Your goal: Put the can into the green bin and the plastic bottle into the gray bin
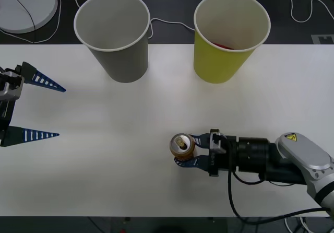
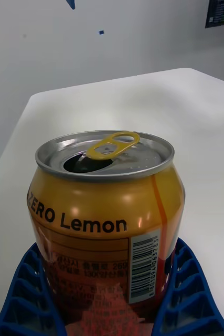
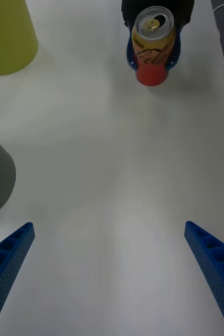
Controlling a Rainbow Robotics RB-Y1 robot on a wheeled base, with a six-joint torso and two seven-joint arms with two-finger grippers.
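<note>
Bright, even overhead light; faint soft shadows; sharp focus

Orange-red can (image 1: 182,145) — yellow-green bin (image 1: 224,60), gray bin (image 1: 122,60).

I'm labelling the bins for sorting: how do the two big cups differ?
The gray bin is gray and stands on the robot's left; the green bin is yellow-green and stands on its right. Something red shows inside the green bin, while the visible inside of the gray bin is plain white. Both are upright, look about the same size, and have white insides and rolled white rims.
</note>
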